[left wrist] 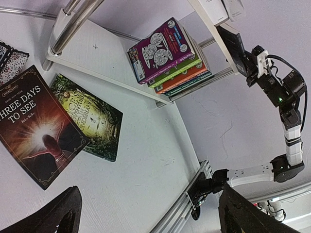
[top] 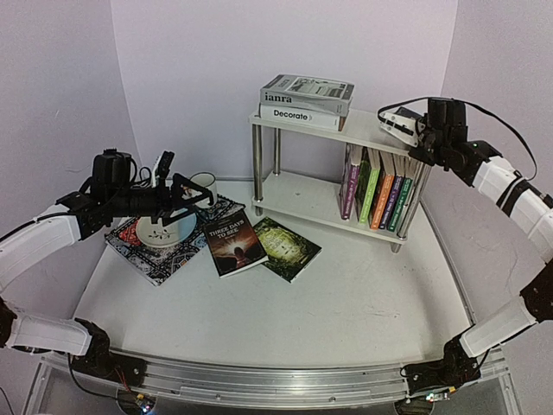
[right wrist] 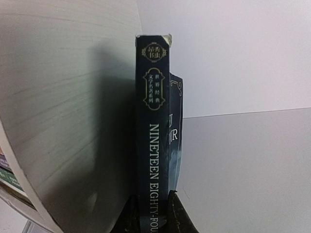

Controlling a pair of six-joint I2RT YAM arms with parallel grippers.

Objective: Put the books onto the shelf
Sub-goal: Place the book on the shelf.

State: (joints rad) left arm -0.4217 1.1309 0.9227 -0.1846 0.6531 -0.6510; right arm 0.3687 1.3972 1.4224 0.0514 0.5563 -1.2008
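Gripping the dark-blue "Nineteen Eighty-Four" paperback [right wrist: 153, 121] by one end in the closed right gripper [right wrist: 153, 216], just beside the top board of the white chrome-legged two-tier shelf [top: 367, 131]; seemingly mid-placement, needing next a careful steer down onto that board, with the left gripper [top: 180, 186] wide open and empty over the bench [top: 346, 303]

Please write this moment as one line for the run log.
left gripper: open, empty | right gripper: shut on dark book beside shelf | two books flat on table
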